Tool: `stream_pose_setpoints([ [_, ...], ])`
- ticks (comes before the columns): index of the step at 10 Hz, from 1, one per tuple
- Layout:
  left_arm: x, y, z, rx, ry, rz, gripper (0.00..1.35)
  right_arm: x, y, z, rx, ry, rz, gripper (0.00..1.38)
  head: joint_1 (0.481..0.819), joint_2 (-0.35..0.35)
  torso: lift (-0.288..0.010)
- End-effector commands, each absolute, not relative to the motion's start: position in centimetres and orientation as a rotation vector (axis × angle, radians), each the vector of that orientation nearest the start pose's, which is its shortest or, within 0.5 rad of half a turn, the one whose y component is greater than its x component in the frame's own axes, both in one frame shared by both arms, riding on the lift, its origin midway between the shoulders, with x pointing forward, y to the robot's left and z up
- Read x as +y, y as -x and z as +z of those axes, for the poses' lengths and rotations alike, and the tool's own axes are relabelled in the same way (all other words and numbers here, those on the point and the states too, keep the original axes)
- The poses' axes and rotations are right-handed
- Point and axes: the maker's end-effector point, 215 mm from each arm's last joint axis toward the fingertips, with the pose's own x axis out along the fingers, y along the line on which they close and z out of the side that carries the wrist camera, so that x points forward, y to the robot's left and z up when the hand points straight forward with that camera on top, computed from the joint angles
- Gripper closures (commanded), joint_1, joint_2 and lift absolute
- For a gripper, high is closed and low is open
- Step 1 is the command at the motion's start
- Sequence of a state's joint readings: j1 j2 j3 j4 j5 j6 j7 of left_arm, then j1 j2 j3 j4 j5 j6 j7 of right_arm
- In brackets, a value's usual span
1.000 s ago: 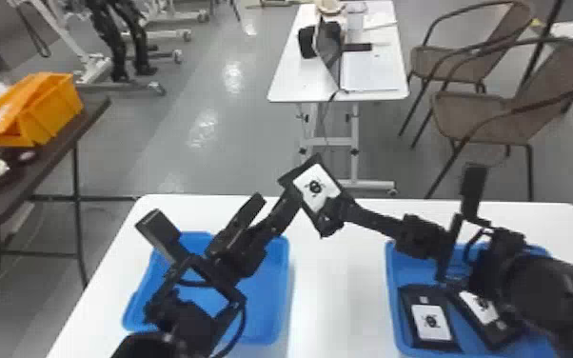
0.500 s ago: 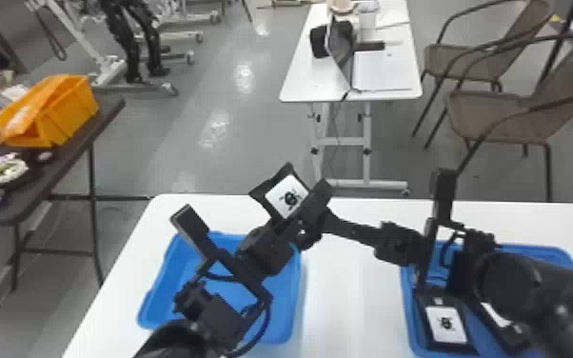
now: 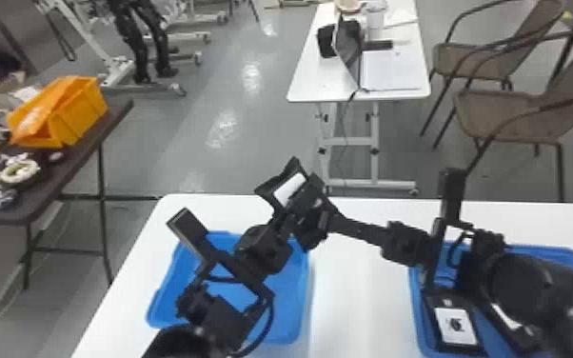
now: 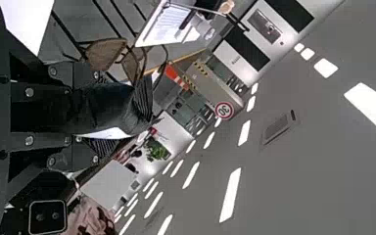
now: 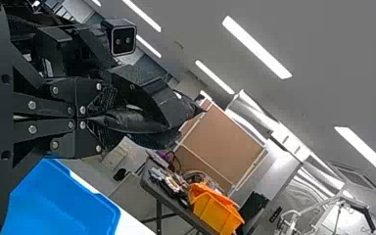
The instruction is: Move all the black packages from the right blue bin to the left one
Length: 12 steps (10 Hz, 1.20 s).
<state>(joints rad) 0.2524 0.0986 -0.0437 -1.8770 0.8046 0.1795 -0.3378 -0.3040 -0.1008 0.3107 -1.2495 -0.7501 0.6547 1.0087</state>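
Observation:
In the head view my left gripper (image 3: 286, 215) and right gripper (image 3: 320, 215) meet above the inner edge of the left blue bin (image 3: 295, 314). Between them a black package (image 3: 286, 189) stands tilted, its white label partly visible. My left gripper (image 4: 90, 116) has its fingers parted around the package (image 4: 110, 105) in the left wrist view. My right gripper (image 5: 92, 117) is shut on the package (image 5: 149, 100) in the right wrist view. Inside the right blue bin (image 3: 416, 304) lies another black package (image 3: 454, 326), with one more beside it (image 3: 521, 328), partly under the right arm.
White tabletop (image 3: 357, 295) separates the two bins. A dark side table (image 3: 81, 124) with an orange bin (image 3: 78, 112) stands at the left. Farther back are a white table (image 3: 395, 90) and brown chairs (image 3: 509, 114). The right arm spans over the right bin.
The package has shifted left relative to the bins and turned, so its label now shows narrower. The left gripper has closed in around it. The head view has swung slightly left.

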Motion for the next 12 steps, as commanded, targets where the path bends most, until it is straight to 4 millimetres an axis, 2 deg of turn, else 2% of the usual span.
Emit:
stream_pose_setpoints([
  [1,13.7,-49.8,-30.5,0.018,0.725,-0.463,1.22,6.4,-46.9,-34.7,0.48,-0.835,1.343,1.3,0.695,0.223,-0.041],
  [2,13.7,-49.8,-30.5,0.018,0.724,-0.462,1.22,6.3,-47.1,-34.8,0.481,-0.832,1.337,1.2,0.695,0.226,-0.041],
  [3,13.9,-49.8,-30.5,0.011,0.723,-0.457,1.22,6.3,-47.0,-35.0,0.484,-0.83,1.333,0.61,0.695,0.226,-0.041],
  [4,14.9,-49.8,-30.6,-0.002,0.707,-0.434,1.22,5.5,-47.3,-35.5,0.481,-0.801,1.307,0.09,0.695,0.227,-0.041],
  [5,17.3,-49.9,-31.2,-0.009,0.627,-0.385,1.22,3.3,-48.4,-36.4,0.467,-0.749,1.219,0.04,0.695,0.229,-0.041],
  [6,20.2,-49.5,-33.1,0.009,0.501,-0.316,1.22,0.1,-49.3,-38.0,0.459,-0.684,1.094,0.16,0.695,0.229,-0.041],
  [8,25.2,-47.2,-38.6,0.126,0.194,-0.192,1.22,-7.2,-50.5,-40.2,0.436,-0.498,0.84,0.27,0.695,0.22,-0.041],
  [9,26.7,-45.8,-41.2,0.192,0.082,-0.16,1.22,-9.6,-50.5,-40.6,0.424,-0.443,0.756,0.28,0.695,0.208,-0.041],
  [10,27.6,-44.9,-42.5,0.233,-0.04,-0.148,1.22,-10.8,-50.3,-40.9,0.421,-0.427,0.717,0.28,0.695,0.197,-0.041],
  [12,28.3,-44.4,-44.0,0.287,-0.249,-0.149,1.22,-11.5,-50.4,-41.1,0.42,-0.348,0.685,0.28,0.695,0.194,-0.041],
])
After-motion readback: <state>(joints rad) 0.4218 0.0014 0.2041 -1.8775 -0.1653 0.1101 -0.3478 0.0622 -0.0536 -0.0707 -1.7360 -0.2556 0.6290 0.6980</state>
